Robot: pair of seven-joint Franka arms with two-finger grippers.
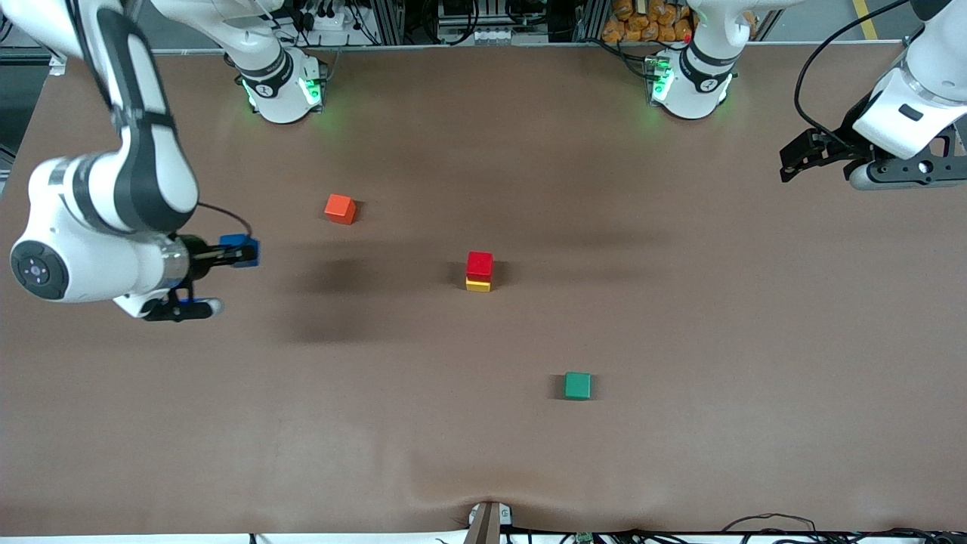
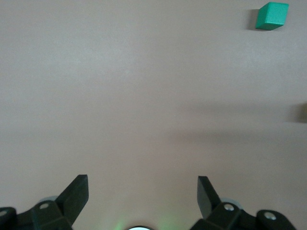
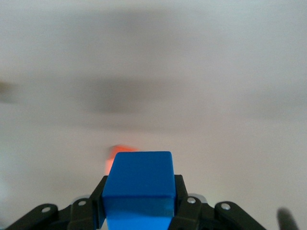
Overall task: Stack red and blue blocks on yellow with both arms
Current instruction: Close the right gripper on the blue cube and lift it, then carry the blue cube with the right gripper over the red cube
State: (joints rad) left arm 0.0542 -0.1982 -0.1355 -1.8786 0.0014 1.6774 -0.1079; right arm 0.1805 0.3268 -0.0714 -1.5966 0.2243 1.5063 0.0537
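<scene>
- Firstly, the right gripper point(image 1: 243, 251): its jaws are clamped on the blue block point(image 1: 240, 250), one finger against each of two facing sides, with the block's top face showing between them in the right wrist view point(image 3: 139, 179). The gripper is up in the air over bare table toward the right arm's end.
- Left gripper point(image 1: 793, 160): its jaws stand wide apart with nothing between them; in the left wrist view point(image 2: 143, 201) both fingertips point(image 2: 76, 191) frame bare tabletop only. This arm waits, raised over the table edge at the left arm's end.
- Count of cubes: five in all, one each of blue, red, yellow, orange-red and green. Count of grippers: two.
- Red block point(image 1: 479, 265): rests squarely on the yellow block point(image 1: 477, 285), touching it, the pair forming a two-high stack near the middle of the table point(image 1: 680, 340). The stack lies well apart from both grippers, toward the table's middle from the held blue block.
- Orange-red cube point(image 1: 340, 208): alone on the table, farther from the front camera than the stack and toward the right arm's end; it appears as a blur just past the blue block in the right wrist view point(image 3: 117, 153).
- Green cube point(image 1: 577, 385): alone on the table, nearer to the front camera than the stack and toward the left arm's end; also seen in the left wrist view point(image 2: 271, 16).
</scene>
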